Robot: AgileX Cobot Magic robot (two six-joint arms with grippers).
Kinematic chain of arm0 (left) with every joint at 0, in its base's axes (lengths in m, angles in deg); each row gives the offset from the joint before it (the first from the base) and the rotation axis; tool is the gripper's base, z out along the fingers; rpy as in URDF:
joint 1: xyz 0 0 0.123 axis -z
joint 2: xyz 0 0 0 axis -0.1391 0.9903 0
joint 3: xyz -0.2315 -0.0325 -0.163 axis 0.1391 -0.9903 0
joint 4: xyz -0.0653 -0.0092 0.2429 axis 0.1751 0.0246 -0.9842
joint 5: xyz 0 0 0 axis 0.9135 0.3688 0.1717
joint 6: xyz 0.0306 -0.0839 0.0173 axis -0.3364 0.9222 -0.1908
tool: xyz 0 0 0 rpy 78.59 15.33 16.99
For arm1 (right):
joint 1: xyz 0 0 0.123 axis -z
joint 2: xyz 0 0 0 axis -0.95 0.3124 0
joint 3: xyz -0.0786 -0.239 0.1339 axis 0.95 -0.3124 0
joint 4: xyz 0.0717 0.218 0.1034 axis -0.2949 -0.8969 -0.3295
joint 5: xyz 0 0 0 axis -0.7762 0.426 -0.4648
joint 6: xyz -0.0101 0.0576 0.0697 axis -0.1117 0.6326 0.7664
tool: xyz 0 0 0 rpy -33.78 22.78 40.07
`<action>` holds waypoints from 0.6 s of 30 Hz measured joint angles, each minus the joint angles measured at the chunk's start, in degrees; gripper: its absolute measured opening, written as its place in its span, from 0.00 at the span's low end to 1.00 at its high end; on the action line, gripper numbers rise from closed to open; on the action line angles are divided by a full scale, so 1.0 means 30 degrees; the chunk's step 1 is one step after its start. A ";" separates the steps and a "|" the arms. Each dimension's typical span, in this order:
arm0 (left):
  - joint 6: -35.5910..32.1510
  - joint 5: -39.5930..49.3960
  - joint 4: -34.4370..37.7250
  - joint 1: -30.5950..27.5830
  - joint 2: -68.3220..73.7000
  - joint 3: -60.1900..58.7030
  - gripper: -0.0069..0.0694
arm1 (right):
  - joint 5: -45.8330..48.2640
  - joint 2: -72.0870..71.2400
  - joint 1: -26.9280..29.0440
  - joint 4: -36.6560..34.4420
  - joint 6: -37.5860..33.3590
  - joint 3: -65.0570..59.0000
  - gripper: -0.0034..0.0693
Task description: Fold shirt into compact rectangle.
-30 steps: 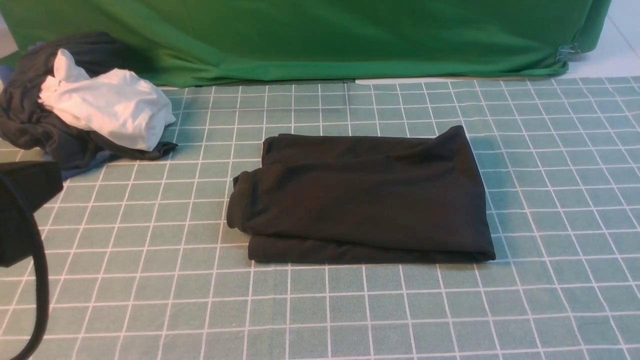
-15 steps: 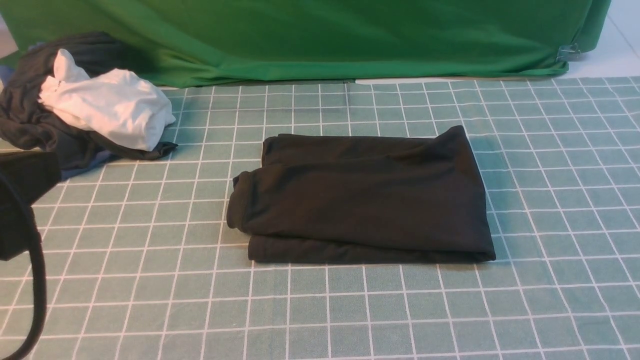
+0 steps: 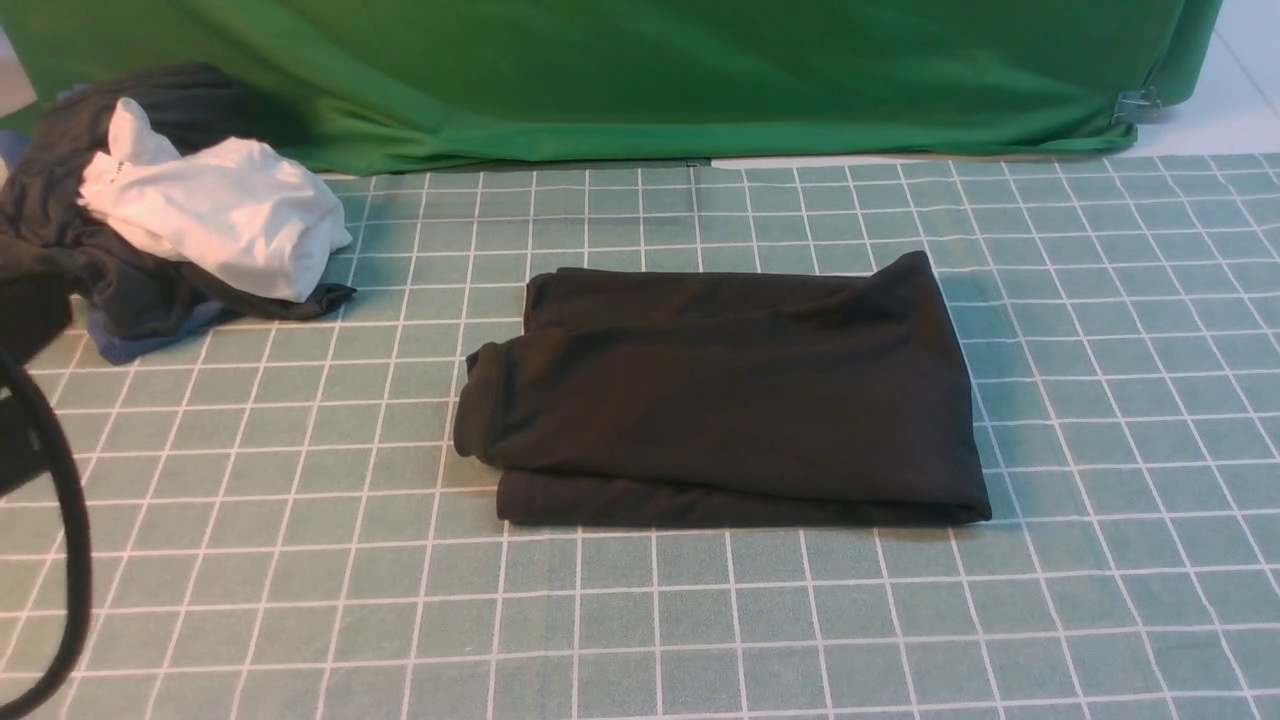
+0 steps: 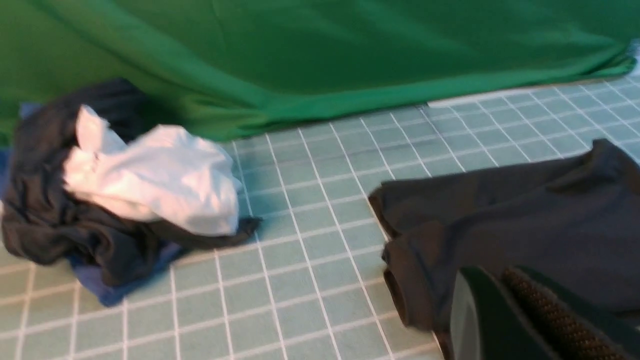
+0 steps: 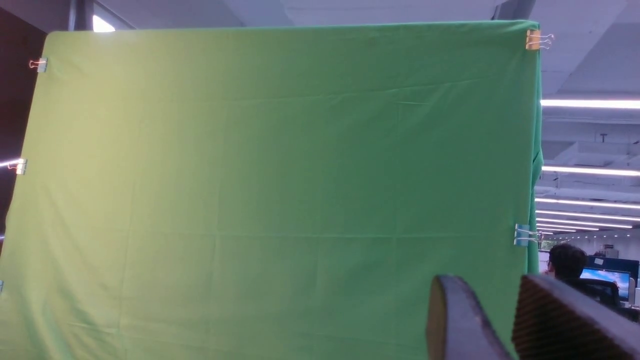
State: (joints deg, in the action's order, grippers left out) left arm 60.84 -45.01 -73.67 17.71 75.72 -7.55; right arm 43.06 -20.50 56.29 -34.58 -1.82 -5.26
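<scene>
Shirt [image 3: 730,400]: the black T-shirt lies folded into a rough rectangle in the middle of the teal checked tablecloth [image 3: 700,620], layers stacked, its rolled edge toward the robot's left, nothing touching it. It has not shifted since a second ago. What has changed is on the left border of the front view: the dark bulk of the left arm [image 3: 25,310] now sits higher and further out of frame than before, baring more of the blue fabric at the bottom of the clothes bundle [image 3: 120,270], on which the white garment [image 3: 215,215] lies. A black cable [image 3: 70,540] loops down that same edge.

The left wrist view, blurred, takes in the shirt's left end, the bundle and the green backdrop [image 4: 320,55], with the left gripper [image 4: 500,305] low in the frame, its two fingers pressed together and empty, seen against the shirt; whether it touches the cloth cannot be told.

The right arm is missing from the front view. Its wrist camera looks level at the clipped-up backdrop, ceiling lights and a seated person's head [image 5: 567,260] at a monitor beyond. The right gripper [image 5: 500,305] shows its two fingers with a narrow gap between them, holding nothing.
</scene>
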 joint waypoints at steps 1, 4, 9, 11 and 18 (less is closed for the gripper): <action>-0.0036 -0.0066 -0.0076 0.0000 -0.0113 -0.0031 0.11 | 0.0000 0.0000 0.0000 0.0000 0.0000 0.0000 0.30; -0.0369 -0.2128 -0.0331 -0.0026 -0.2063 -0.1370 0.11 | 0.0016 0.0000 0.0000 0.0000 0.0000 -0.0015 0.31; -0.0452 -0.6770 -0.0325 -0.0956 -0.5890 -0.6546 0.11 | 0.0043 0.0000 0.0000 0.0000 0.0000 -0.0021 0.32; -0.0452 -0.8825 -0.0019 -0.1774 -0.7451 -0.9416 0.11 | 0.0043 0.0000 0.0000 0.0000 0.0000 -0.0021 0.33; 0.0182 -1.0712 0.1197 -0.3474 -1.0926 -1.4989 0.11 | 0.0059 0.0000 0.0000 0.0000 0.0000 -0.0021 0.35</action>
State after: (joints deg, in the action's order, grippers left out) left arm 61.38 -77.15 -70.08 7.29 42.94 -52.52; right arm 43.24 -20.50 56.29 -34.58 -1.82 -5.32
